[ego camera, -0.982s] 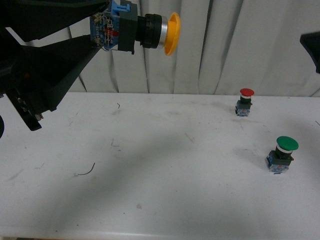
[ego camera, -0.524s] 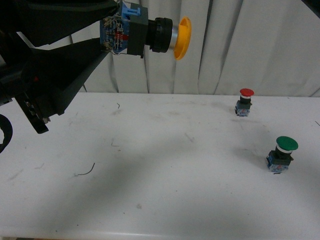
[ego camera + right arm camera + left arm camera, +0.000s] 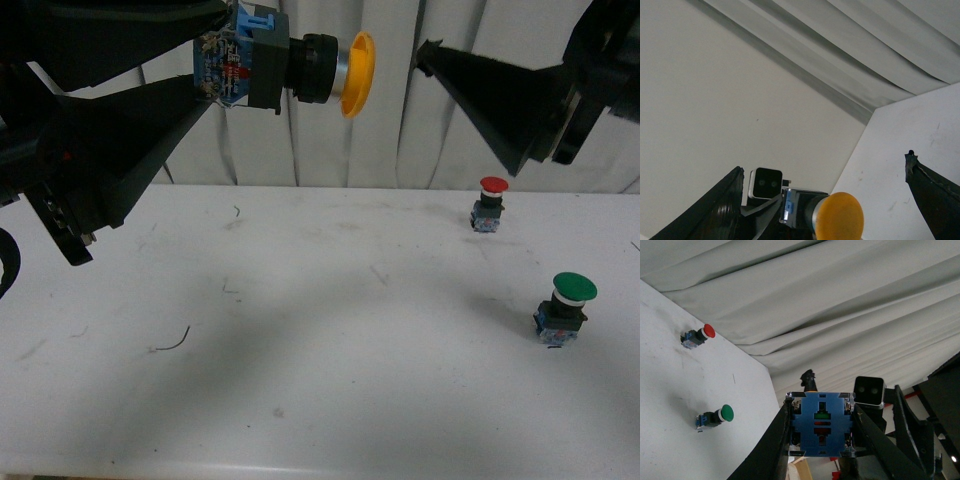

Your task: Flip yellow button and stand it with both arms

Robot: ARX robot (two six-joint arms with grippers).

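R hand (image 3: 822,161) arrived, L hand (image 3: 213,55) holds yellow button (image 3: 300,68) — 2 other btns (image 3: 491,203) (image 3: 566,307)

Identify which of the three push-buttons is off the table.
The yellow button, held sideways by the left gripper; the red button and green button stand on the table.

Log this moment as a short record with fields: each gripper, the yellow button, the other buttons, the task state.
left gripper: shut on the yellow button, gripping its blue base, high above the table
right gripper: open, fingers wide apart, facing the cap, not touching it
yellow button: in the air, on its side, cap toward the right gripper
red button: upright on the table, far right
green button: upright, nearer than the red button
task state: yellow button not yet stood on the table
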